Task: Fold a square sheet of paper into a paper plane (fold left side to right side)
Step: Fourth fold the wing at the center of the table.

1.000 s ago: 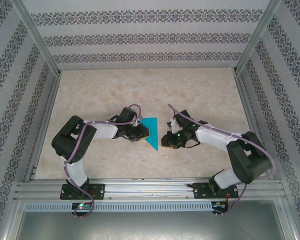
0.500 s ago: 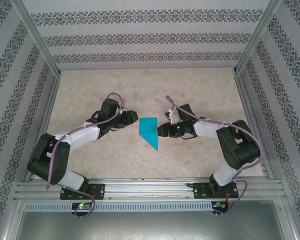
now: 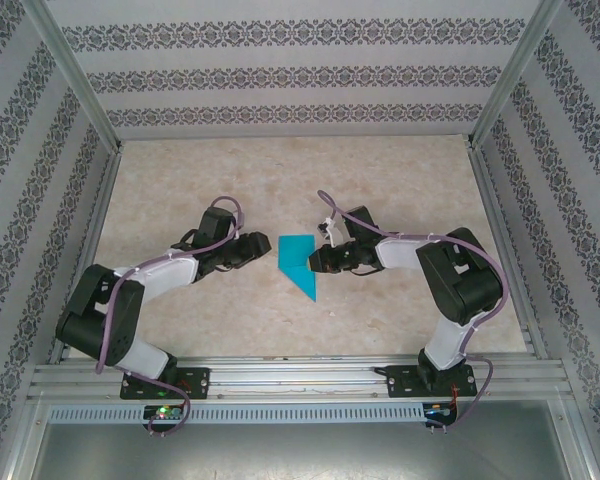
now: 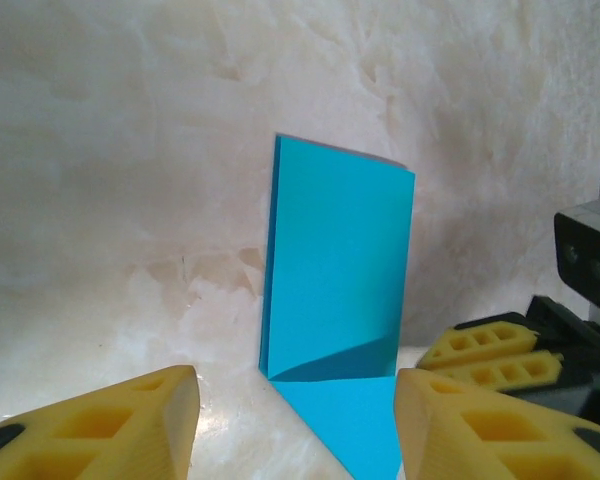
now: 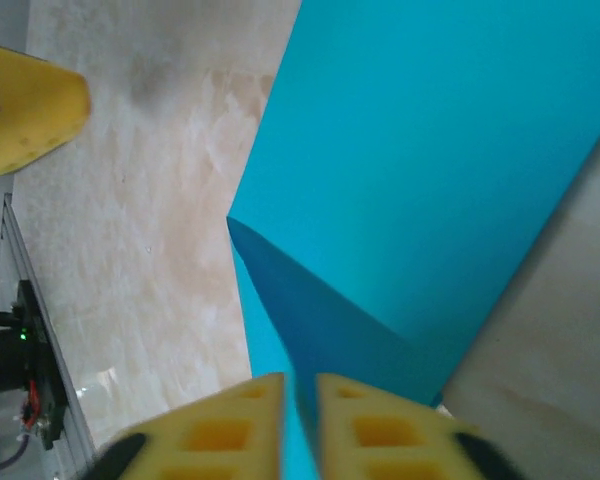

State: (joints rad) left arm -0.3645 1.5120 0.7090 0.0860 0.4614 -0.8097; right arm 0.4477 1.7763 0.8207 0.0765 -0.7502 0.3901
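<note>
One right claw (image 3: pixel 314 262) pinches folded teal paper (image 3: pixel 293 256).

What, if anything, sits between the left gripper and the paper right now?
Nothing visible. Only bare table lies between the open left gripper and the paper. The right gripper is on the paper's opposite side, pinched shut on its edge, so it is out of that path.

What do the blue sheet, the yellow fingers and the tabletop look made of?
Blue sheet: thin matte paper, holding a sharp crease. Left gripper fingers: yellow moulded or printed plastic, possibly rubbery, with cut-out cells. Tabletop: marble-patterned, slightly glossy; stone or laminate, can't tell.
</note>
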